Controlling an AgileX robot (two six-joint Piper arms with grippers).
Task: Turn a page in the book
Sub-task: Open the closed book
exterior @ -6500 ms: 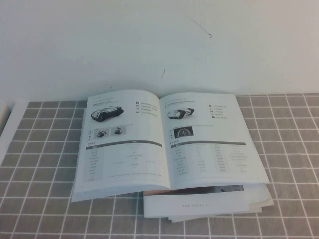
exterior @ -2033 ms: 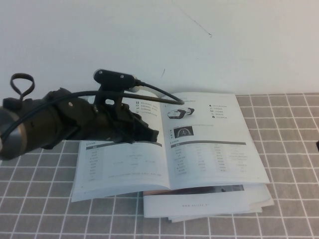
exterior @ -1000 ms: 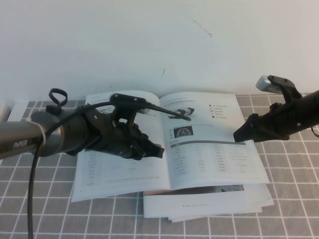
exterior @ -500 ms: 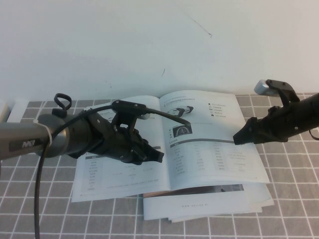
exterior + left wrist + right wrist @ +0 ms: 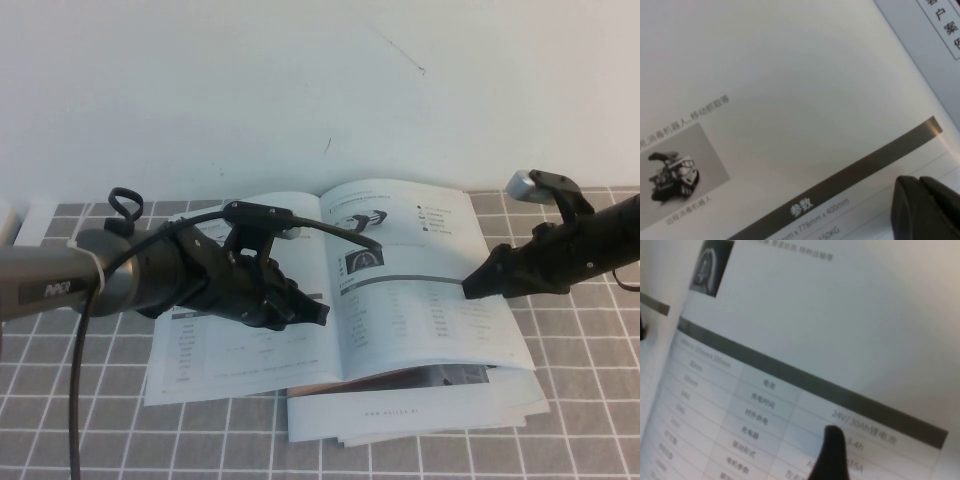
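The book (image 5: 250, 350) lies open on the checked cloth. Its pages carry small vehicle photos, dark header bars and tables. My left gripper (image 5: 320, 314) is shut and rests on the left page beside the spine; in the left wrist view (image 5: 926, 200) its tips lie just below the header bar. My right gripper (image 5: 468, 288) is shut, its tip pressing on the right-hand page (image 5: 420, 320) near the outer edge. In the right wrist view (image 5: 834, 452) the tip sits on the table rows. That page bows up slightly.
White booklets (image 5: 420, 415) with a dark strip lie under the book's front right corner. The grey checked cloth (image 5: 590, 400) surrounds the book. A white wall (image 5: 300, 90) stands just behind it. A white object (image 5: 30, 222) sits at the far left.
Both arms came in over the book. In the last half second my right gripper slid left and down on the right page, whose outer edge drew inward. The left gripper barely moved.
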